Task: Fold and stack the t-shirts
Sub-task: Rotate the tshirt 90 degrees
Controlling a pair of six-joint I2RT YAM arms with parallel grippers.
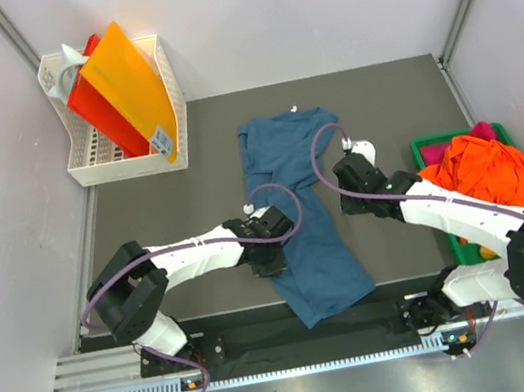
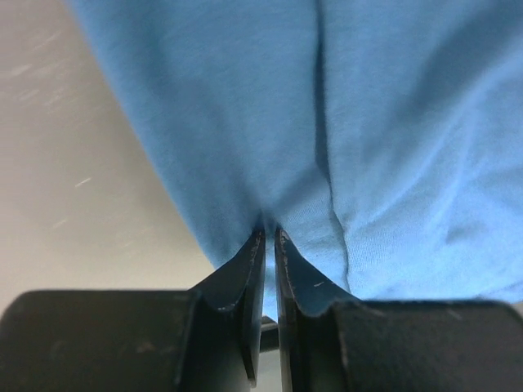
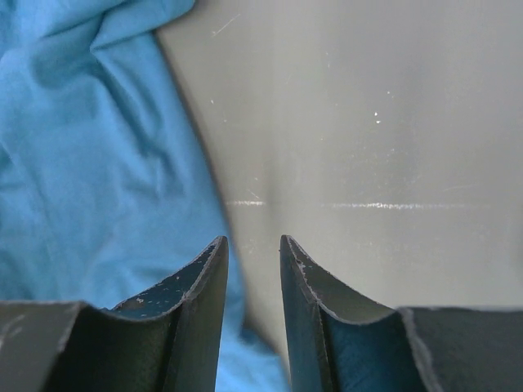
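The grey table mat (image 1: 162,203) carries one garment: the teal-blue t-shirt (image 1: 320,267) lies lengthwise down the middle, rumpled and narrowed, with its far end toward the back wall and its near end reaching past the mat's front edge. To your right, the green tray (image 1: 425,142) holds a heap with the orange t-shirt (image 1: 486,172) on top and a magenta t-shirt (image 1: 482,129) peeking out behind it. They are well apart from the teal one. At the far left, a white basket (image 1: 85,171) holds orange and yellow flat sheets (image 1: 125,78), which are no part of your job.

Your left gripper (image 2: 268,233) sits at the shirt's left edge about midway along it, with its jaws pressed together on a pinch of the teal cloth. Your right gripper (image 3: 253,241) hovers just off the shirt's right edge. Its jaws stand apart with the shirt's edge and some bare mat showing between them, and the cloth lies just beside its left finger.

Expect thin knit jersey: light, limp and with no stiffness to hold a fold. It will likely sag and drag along the mat wherever it is not lifted, and a shallow pinch could slip out. Take hold at hems, seams or corners, where the layers are doubled, and have both grippers hold opposite edges level with each other, so the panel lifts flat rather than twisting.
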